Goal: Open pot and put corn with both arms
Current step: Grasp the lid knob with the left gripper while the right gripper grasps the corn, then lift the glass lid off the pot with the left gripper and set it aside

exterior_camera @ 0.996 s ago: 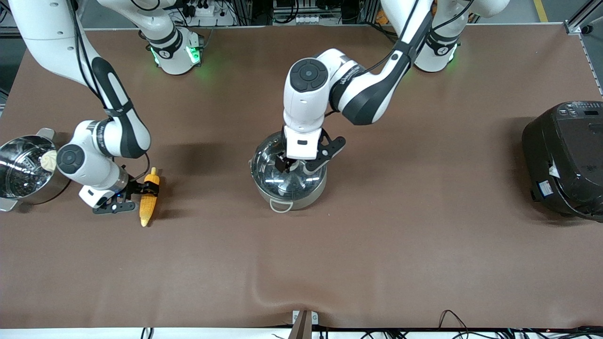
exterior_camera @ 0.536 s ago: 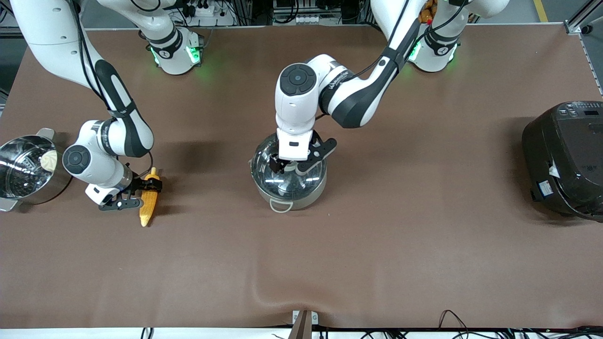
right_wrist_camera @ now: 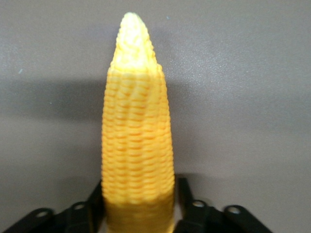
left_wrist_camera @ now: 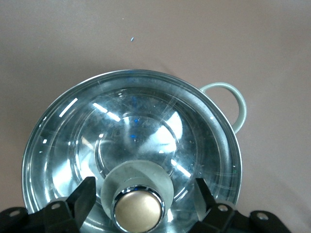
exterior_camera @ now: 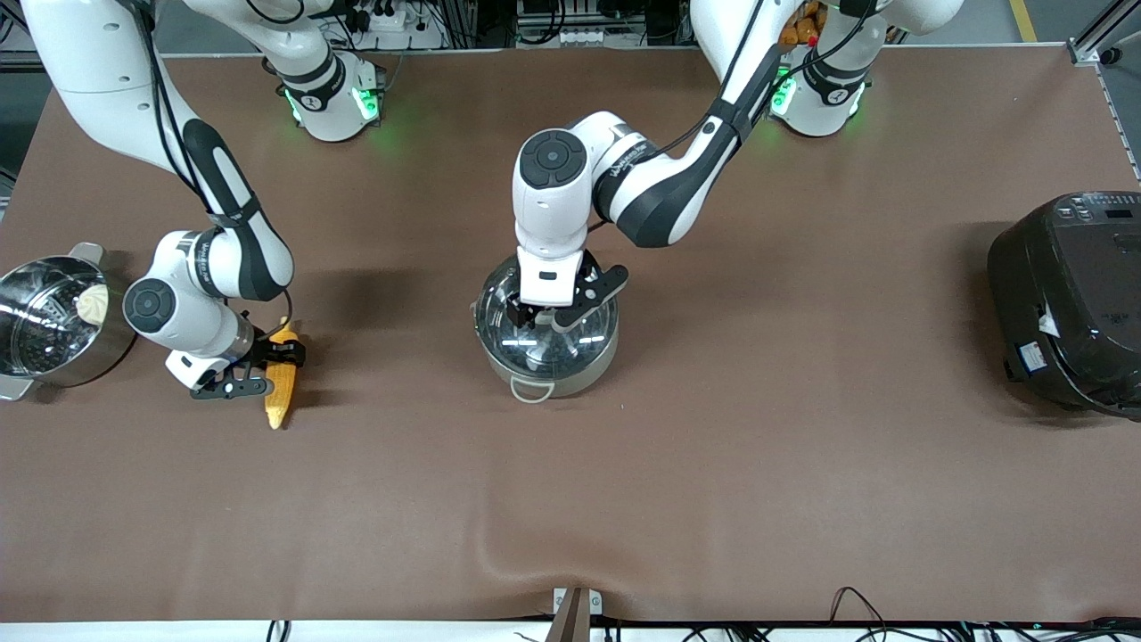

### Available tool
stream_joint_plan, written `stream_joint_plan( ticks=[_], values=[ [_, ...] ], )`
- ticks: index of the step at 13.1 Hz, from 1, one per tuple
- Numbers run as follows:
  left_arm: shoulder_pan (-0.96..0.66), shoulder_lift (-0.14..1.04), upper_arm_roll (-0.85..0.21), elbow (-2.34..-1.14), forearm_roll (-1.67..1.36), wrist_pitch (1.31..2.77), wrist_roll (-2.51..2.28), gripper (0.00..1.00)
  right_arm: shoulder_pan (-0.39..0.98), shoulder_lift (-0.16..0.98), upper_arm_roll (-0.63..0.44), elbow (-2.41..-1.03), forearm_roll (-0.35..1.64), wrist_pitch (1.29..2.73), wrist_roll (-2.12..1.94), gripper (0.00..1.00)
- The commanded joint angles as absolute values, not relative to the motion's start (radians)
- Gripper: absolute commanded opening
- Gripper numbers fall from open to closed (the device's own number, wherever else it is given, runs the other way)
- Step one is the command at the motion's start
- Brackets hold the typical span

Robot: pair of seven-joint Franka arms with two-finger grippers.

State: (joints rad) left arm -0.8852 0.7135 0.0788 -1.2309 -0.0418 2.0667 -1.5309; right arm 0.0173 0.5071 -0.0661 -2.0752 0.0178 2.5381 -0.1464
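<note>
Brown matting is covering the whole table, with a slight ripple near the edge closest to the front camera. Around the middle of it the pot is standing upright, its glass lid sitting on the rim and one loop handle pointing toward the front camera. The copper-coloured knob is rising from the centre of the lid.

Directly over that lid the left gripper is hanging, its fingers spread wide on either side of the knob and not touching it, so the gripper is released around the knob rather than clamped. The left arm is reaching in from its base at the top of the front view.

Well apart from the pot, toward the right arm's end of the table, the corn is lying on the matting with its pointed tip toward the front camera. The right gripper is closing on the thick end of the cob, one finger on each side, while the cob's shadow is falling on the mat just under it in the right wrist view.

At the table's edge past the corn, a steel steamer pot is holding a white bun. At the left arm's end a black rice cooker is sitting.
</note>
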Motion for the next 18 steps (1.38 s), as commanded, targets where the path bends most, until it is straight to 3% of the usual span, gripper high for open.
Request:
stream_joint_plan(
  ticks=[1,6,8,16,18],
  values=[
    [-0.900,0.742,0.095,-1.197,-0.048,2.074,-1.543,0.85,0.008,0.518,-0.058,-2.060,0.031,2.539,-0.147,0.00],
    [-0.916,0.746,0.095,-1.198,-0.048,2.075,-1.545,0.79,0.009,0.514,-0.058,-2.039,0.029,2.525,-0.172,0.00],
    [-0.916,0.746,0.094,-1.198,-0.048,2.075,-1.545,0.68,0.009,0.512,-0.058,-2.007,0.023,2.478,-0.183,0.00],
    [-0.916,0.747,0.091,-1.204,-0.049,2.075,-1.546,0.66,0.006,0.502,-0.058,-2.002,0.021,2.465,-0.204,0.00],
    [-0.916,0.750,0.091,-1.203,-0.051,2.074,-1.546,0.57,0.003,0.491,-0.055,-2.002,0.029,2.464,-0.232,0.00]
  ],
)
